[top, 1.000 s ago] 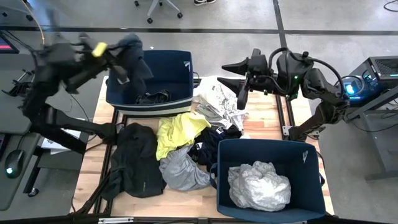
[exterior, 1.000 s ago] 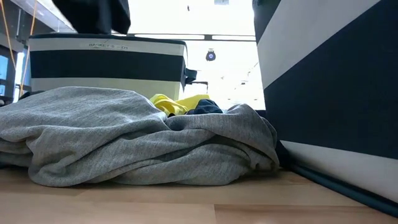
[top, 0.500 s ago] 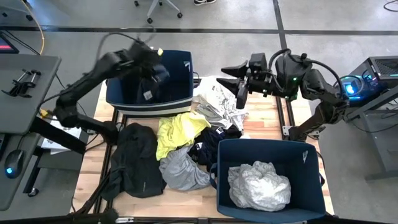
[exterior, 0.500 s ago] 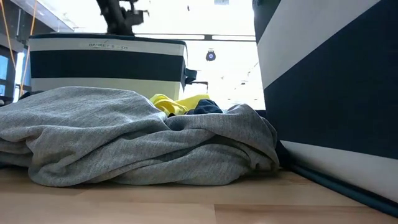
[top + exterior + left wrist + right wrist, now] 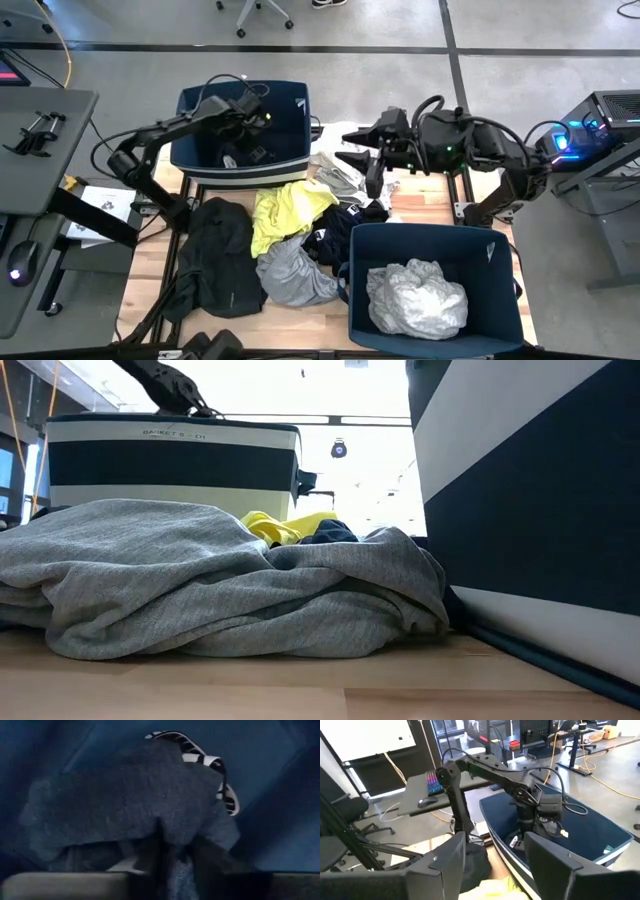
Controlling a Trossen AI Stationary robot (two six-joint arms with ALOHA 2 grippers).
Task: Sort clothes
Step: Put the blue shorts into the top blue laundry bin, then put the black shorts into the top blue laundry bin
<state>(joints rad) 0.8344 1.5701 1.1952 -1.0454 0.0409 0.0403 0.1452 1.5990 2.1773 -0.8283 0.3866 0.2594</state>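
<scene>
While reaching down into the far-left bin (image 5: 296, 150), left gripper (image 5: 243, 152) opening over a dark navy garment (image 5: 125, 800), fingers letting it go; a striped black-and-white trim (image 5: 210, 762) visible behind it inside the bin. Right gripper (image 5: 358, 148) held above the worktop's far edge over the white printed garment (image 5: 352, 170), jaws part open and empty. Remaining clothes heaped mid-worktop: yellow garment (image 5: 283, 210), dark navy piece (image 5: 340, 228) just beside it, grey garment (image 5: 293, 272) toward the near edge, black garment (image 5: 218, 255) at the left edge. Near-right bin (image 5: 500, 290) containing a pale grey crumpled garment (image 5: 415, 298). Grey garment filling the foreground of the low view, yellow behind.
</scene>
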